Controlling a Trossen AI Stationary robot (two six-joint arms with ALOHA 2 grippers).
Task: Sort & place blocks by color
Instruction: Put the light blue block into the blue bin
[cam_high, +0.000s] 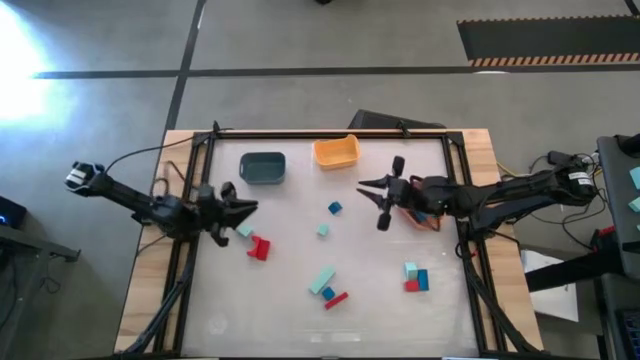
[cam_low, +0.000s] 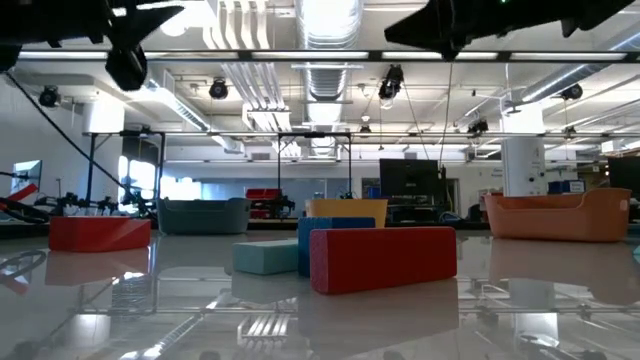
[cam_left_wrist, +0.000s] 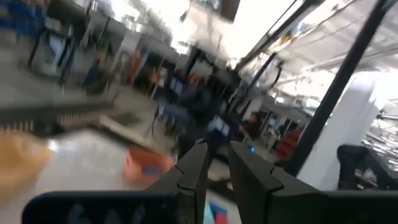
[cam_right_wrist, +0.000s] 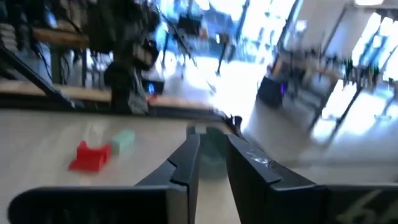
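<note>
Small red, blue and mint blocks lie flat on the white table. A mint block (cam_high: 243, 230) and a red arch (cam_high: 259, 248) lie just below my left gripper (cam_high: 247, 208), which hangs above the table at the left and points right. A blue block (cam_high: 335, 208) and a mint one (cam_high: 323, 230) lie mid-table. A mint bar (cam_high: 322, 281), a blue block and a red bar (cam_high: 336, 300) sit toward the near edge. Three more blocks (cam_high: 415, 279) lie at the right. My right gripper (cam_high: 366, 187) hangs above the table, pointing left. In the wrist views both grippers (cam_left_wrist: 217, 171) (cam_right_wrist: 212, 158) stand shut to a narrow slit with nothing between the fingers.
A dark teal bin (cam_high: 263, 167) and a yellow-orange bin (cam_high: 336, 151) stand at the far edge. An orange bin (cam_high: 428, 217) sits under my right arm. A black frame (cam_high: 330, 133) borders the table. In the low view the red bar (cam_low: 383, 258) is nearest.
</note>
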